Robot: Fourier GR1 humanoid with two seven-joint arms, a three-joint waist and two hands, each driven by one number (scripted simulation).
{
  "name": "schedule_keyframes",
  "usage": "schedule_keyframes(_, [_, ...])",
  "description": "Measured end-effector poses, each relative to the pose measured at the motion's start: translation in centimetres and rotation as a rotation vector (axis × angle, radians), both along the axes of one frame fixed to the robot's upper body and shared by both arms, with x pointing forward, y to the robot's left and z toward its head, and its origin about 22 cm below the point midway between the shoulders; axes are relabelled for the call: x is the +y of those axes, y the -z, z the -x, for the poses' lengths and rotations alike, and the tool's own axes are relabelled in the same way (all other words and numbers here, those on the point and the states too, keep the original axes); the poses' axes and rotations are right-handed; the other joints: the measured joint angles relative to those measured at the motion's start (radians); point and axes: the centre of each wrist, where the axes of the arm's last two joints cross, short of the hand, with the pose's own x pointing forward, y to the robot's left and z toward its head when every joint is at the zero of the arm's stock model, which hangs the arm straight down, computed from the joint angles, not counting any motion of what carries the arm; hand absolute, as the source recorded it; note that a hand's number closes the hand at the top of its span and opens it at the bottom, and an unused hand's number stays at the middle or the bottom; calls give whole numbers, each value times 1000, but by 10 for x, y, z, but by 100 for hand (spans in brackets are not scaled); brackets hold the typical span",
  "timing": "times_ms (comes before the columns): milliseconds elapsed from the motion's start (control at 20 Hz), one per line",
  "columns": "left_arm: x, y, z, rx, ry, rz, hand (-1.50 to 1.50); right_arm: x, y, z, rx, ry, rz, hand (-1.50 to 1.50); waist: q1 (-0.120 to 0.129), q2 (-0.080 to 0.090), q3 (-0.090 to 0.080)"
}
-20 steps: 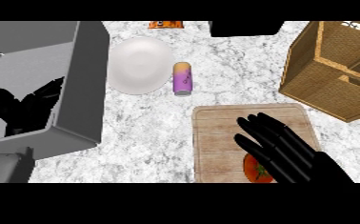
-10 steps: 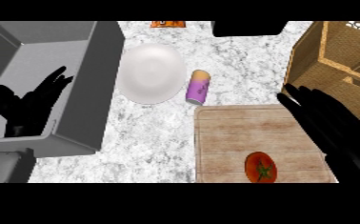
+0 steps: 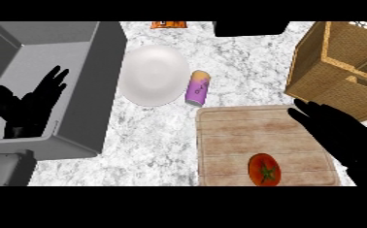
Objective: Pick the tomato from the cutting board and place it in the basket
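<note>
A red tomato (image 3: pixel 264 169) with a green stem lies on the near part of the wooden cutting board (image 3: pixel 237 130). To its right, my right hand (image 3: pixel 337 132) hovers over the board's right edge, fingers straight and spread, open, holding nothing and apart from the tomato. The woven basket (image 3: pixel 319 72) stands at the right, just beyond the board. At the left edge my left hand (image 3: pixel 32 105) rests open with fingers up, over the sink.
A white plate (image 3: pixel 150 75) sits on the marble counter with a purple can (image 3: pixel 197 87) lying beside it. A grey sink basin (image 3: pixel 79 86) fills the left. An orange item (image 3: pixel 168 24) and a dark object (image 3: pixel 251 28) lie at the far edge.
My right hand has pulled off the tomato and moved right, uncovering it on the board. The view has shifted, so the tomato and board show more fully.
</note>
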Motion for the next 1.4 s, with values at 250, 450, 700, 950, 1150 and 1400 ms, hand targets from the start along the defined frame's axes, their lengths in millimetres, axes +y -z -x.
schedule_keyframes(250, [-2, 8, 4, 7, -9, -5, 0, -18, -6, 8, 1, -40, -153, -150, -4, 0, 2])
schedule_keyframes(450, [-7, 5, 1, 1, 8, -5, 0, -34, 1, 19, 20, -59, -244, -150, 9, 3, 3])
schedule_keyframes(700, [-8, 3, 2, 0, 29, 2, 0, -53, 20, 28, -5, -91, -351, -150, 28, 7, 4])
schedule_keyframes(950, [-10, -2, -6, -5, 36, 5, 0, -54, 49, 30, -47, -103, -429, -150, 38, 10, 3])
schedule_keyframes(1150, [-16, 5, -6, -4, 46, 7, 0, -43, 79, 27, -100, -98, -463, -150, 47, 11, 3])
schedule_keyframes(1400, [-17, -1, -7, -7, 55, 3, 0, -30, 110, 20, -109, -71, -386, -150, 54, 13, 2])
